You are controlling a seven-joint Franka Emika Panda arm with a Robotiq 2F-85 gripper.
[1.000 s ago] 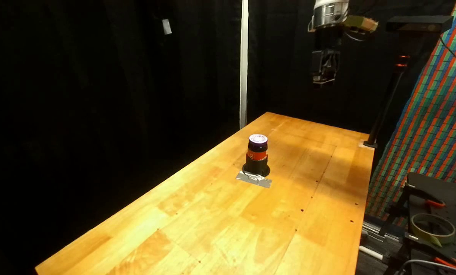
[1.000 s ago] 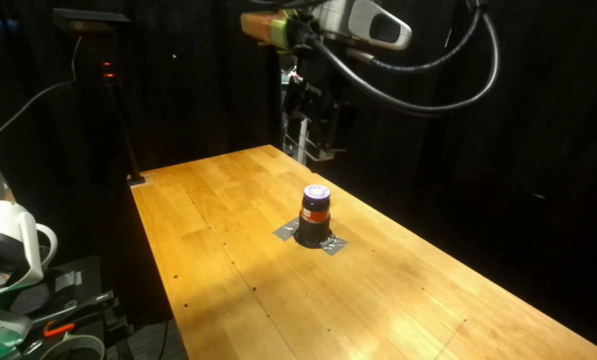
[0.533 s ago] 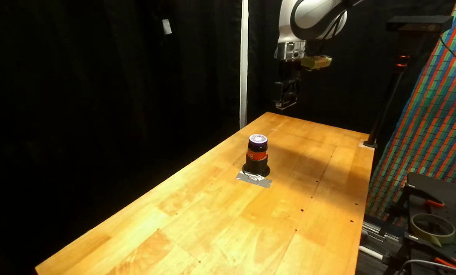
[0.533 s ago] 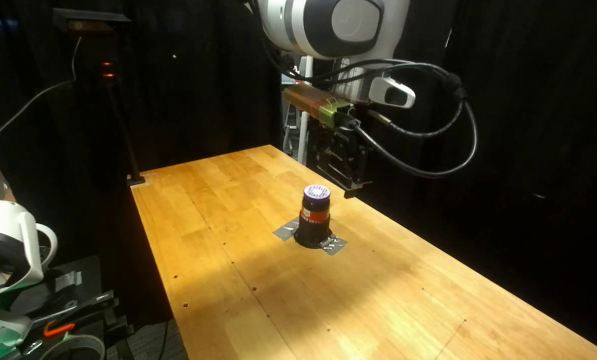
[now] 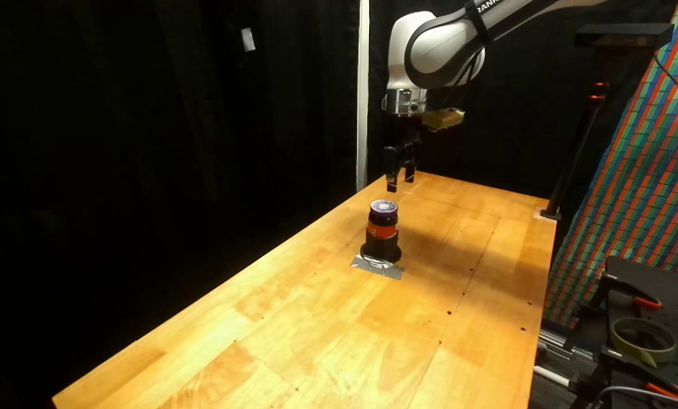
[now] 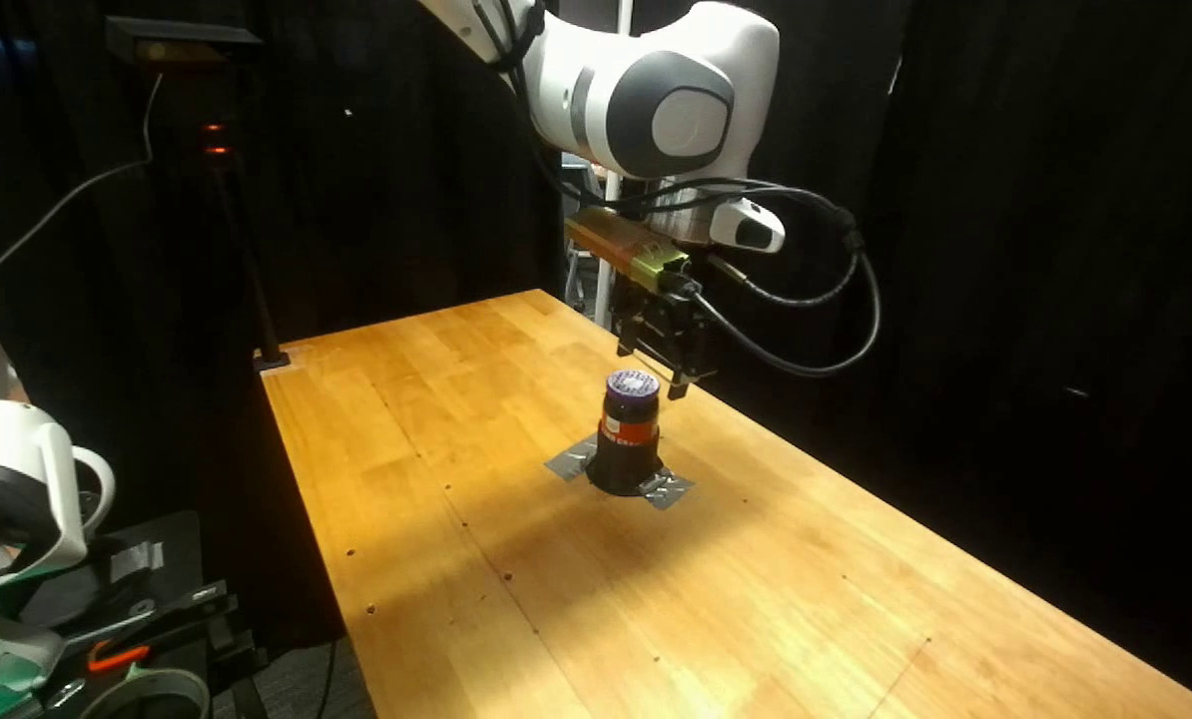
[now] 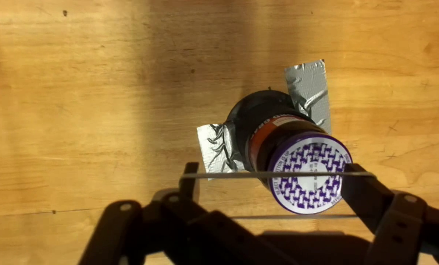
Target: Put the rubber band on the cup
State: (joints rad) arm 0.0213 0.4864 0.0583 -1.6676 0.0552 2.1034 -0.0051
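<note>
The cup (image 7: 295, 156) reads "REJECT" and, apparently, "BUTTON IS UP".

Both exterior views look slantwise down from well back along the desk (image 5: 293, 329); its far edge (image 5: 475, 187) lies at two o'clock from the cup (image 5: 383, 230) in an exterior view, and in an exterior view at ten o'clock from that cup (image 6: 628, 431). The wrist view, the nearest, faces steeply down past the end effector (image 7: 271, 176) at six o'clock, sharing the cup and surrounding desk with both.
</note>
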